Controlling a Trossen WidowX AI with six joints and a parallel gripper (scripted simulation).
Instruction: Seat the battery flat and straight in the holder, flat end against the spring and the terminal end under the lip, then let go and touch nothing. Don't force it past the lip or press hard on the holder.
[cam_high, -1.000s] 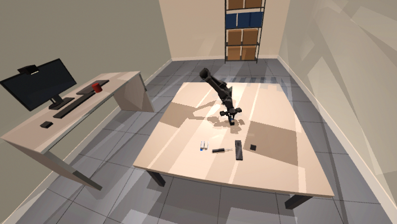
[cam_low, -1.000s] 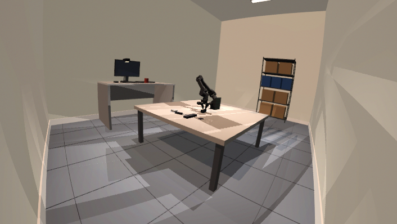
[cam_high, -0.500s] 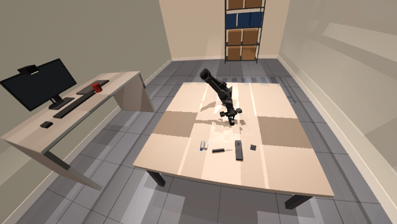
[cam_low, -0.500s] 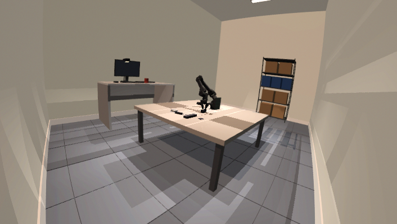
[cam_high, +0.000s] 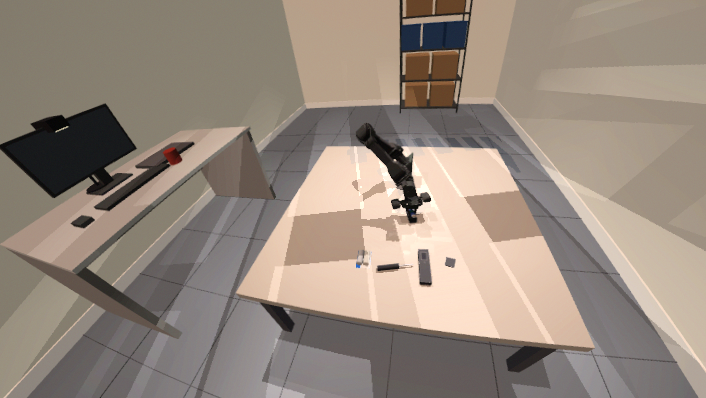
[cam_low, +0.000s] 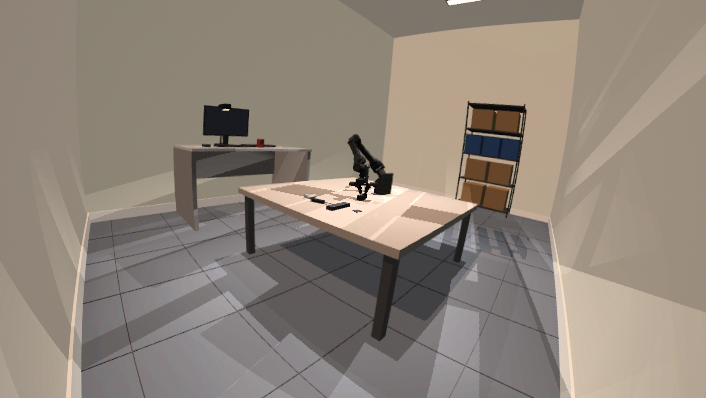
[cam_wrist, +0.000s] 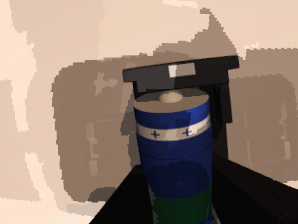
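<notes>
The battery (cam_wrist: 172, 172) is blue with a green lower part and a white band with plus marks. My gripper (cam_high: 412, 212) (cam_low: 362, 192) (cam_wrist: 174, 168) is shut on it, one finger on each side. In the wrist view its terminal end faces the black lip bar of the holder (cam_wrist: 181, 74) (cam_high: 412, 219) (cam_low: 361, 198). The round end face and its nub show in full just short of the bar, so this end looks tipped up and not under the lip. The flat end, the spring and most of the holder's floor are hidden by the battery and fingers.
On the table (cam_high: 320, 280) (cam_low: 320, 215), in front of the arm, lie small pale cells (cam_high: 363, 258), a screwdriver (cam_high: 388, 267), a dark oblong device (cam_high: 424, 270) (cam_low: 338, 206) and a small grey square (cam_high: 450, 262) (cam_low: 357, 211). A desk with a monitor stands at the left.
</notes>
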